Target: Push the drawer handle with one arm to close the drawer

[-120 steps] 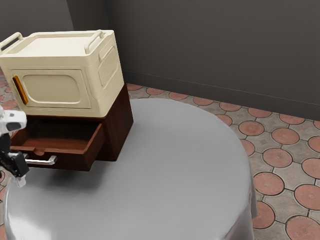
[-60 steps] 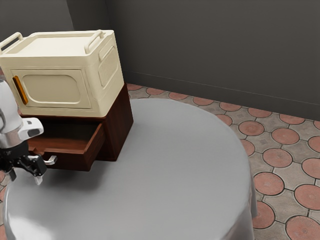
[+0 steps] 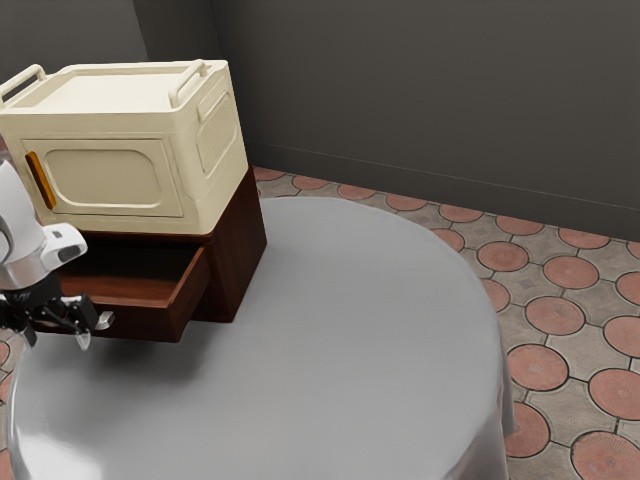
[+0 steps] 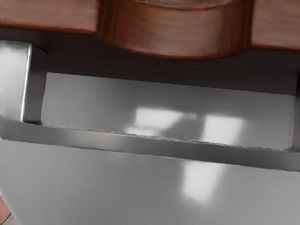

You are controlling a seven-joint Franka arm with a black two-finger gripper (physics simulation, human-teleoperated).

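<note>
Exterior view, from left to right: the white arm point(image 3: 18, 230) enters at the left edge, its black gripper point(image 3: 57, 336) at the lower left with fingers spread, just in front of the drawer; whether it touches the handle cannot be told. At the upper left, a cream box point(image 3: 100, 178) with an orange strip point(image 3: 40, 180) rests on the brown cabinet point(image 3: 236, 262). Beneath it the drawer point(image 3: 150, 323) stands open, its silver handle point(image 3: 106, 320) partly hidden by the gripper. The grey round table point(image 3: 340, 340) fills the lower centre; a dark wall point(image 3: 430, 110) and tiled floor point(image 3: 540, 315) lie beyond. Wrist view: the handle runs along the drawer front, near its curved notch point(image 4: 176, 30).
</note>
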